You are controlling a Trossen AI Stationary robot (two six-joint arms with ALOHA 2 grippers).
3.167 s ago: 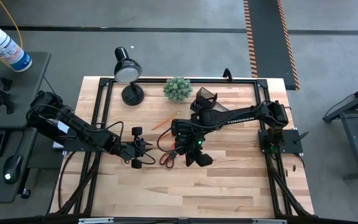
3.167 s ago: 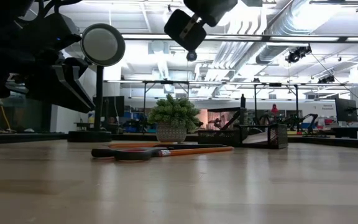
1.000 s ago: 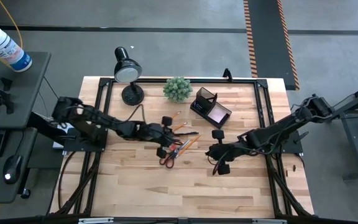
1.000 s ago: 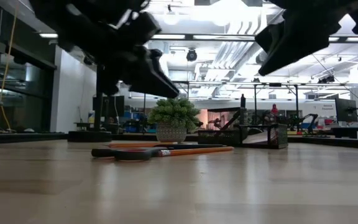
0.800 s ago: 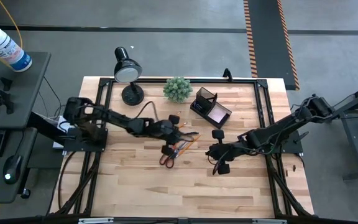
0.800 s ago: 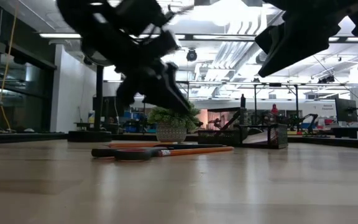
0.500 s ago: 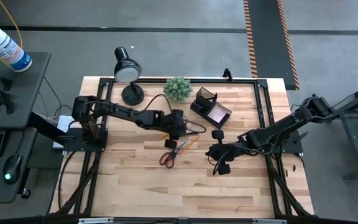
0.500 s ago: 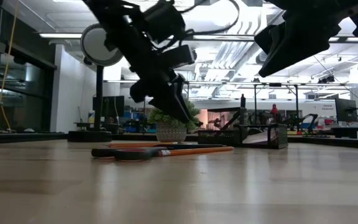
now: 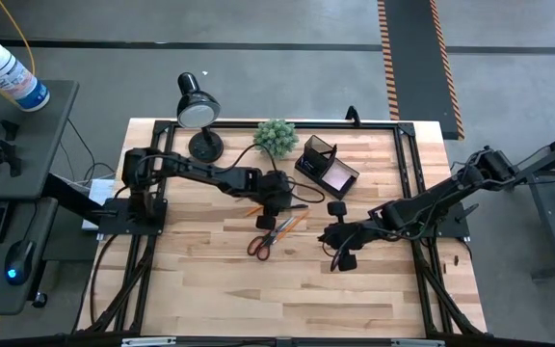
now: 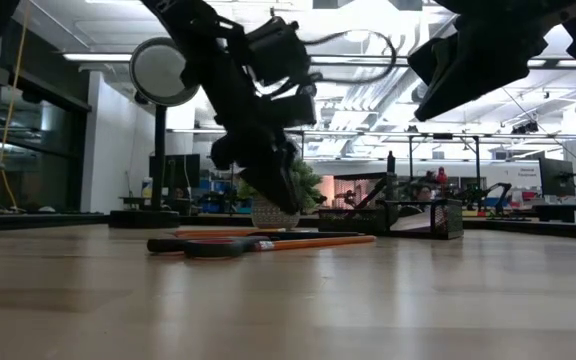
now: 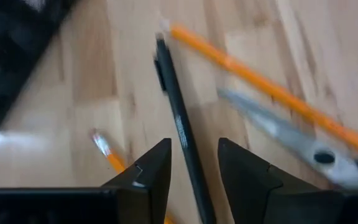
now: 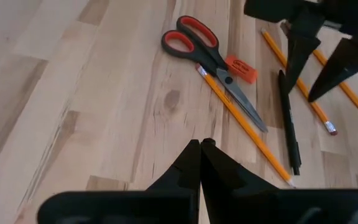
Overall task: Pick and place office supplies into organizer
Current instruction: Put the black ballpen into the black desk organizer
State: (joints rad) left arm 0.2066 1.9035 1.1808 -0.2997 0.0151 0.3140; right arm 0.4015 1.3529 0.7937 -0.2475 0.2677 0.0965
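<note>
At the centre of the wooden desk (image 9: pixel 210 289), the left gripper (image 9: pixel 276 204) hangs low over a scatter of office supplies, its fingers (image 11: pixel 146 177) spread and straddling a dark pen (image 11: pixel 182 134) that lies flat between two orange pencils (image 12: pixel 244 124). Nothing is pinched yet. Just beside the pen rest the red-and-black-handled scissors (image 9: pixel 268 236), blades closed, with a small orange eraser (image 12: pixel 240 69) touching them (seen best from the right wrist camera). Behind the left arm stand the black desk lamp (image 9: pixel 196 111) and the green plant ball (image 9: pixel 276 138), neither part of the job. To their right sits the dark organizer (image 9: pixel 324 164), its low tray already holding the pink sticky-note pad (image 9: pixel 336 175), its tall pen cup near the plant. Farther right, the right gripper (image 9: pixel 340 241) waits above the desk with fingers pressed together, empty. The step in hand looks to be the pick of the pen: the next move calls for a short descent and a squeeze across the barrel, square enough that the thin pen does not roll away, then a lift toward the pen cup.
</note>
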